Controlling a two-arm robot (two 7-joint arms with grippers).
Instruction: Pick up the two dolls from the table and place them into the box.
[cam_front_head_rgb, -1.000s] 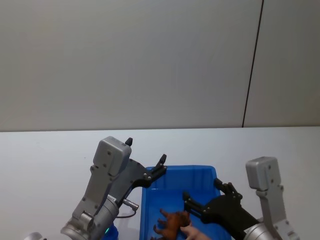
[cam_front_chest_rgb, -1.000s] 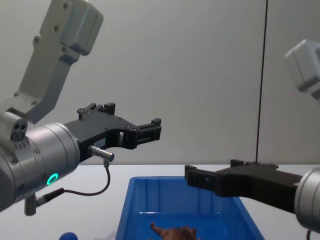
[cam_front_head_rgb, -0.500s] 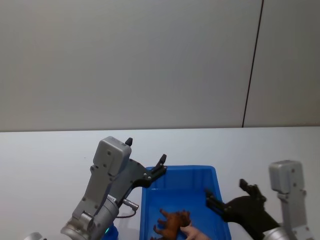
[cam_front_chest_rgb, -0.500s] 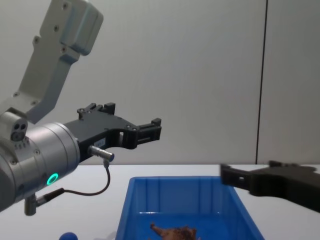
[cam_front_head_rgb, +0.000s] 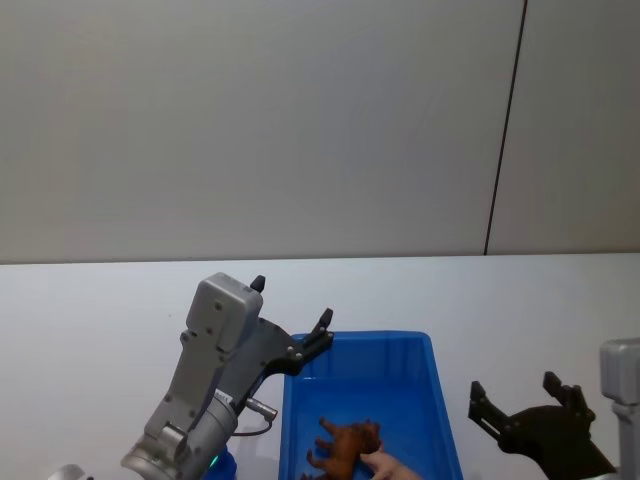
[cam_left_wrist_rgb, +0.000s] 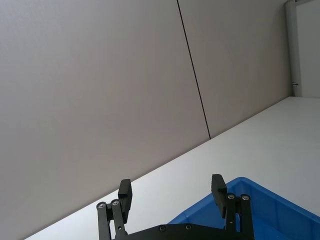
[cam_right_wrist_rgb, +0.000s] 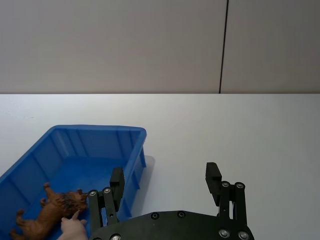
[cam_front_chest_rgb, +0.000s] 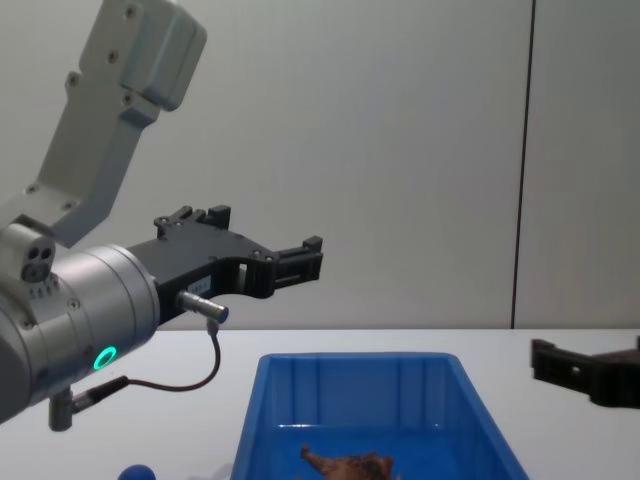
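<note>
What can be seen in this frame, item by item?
box: one, bright blue, on the table
brown doll: one, brown, lying inside the box
blue doll: one, dark blue, on the table left of the box
table: one, white
wall: one, grey, dark seam
pink pig doll: one, in the box, beside the brown doll
left pincer: black, open, above the box's far left corner
right pincer: black, open, right of the box
</note>
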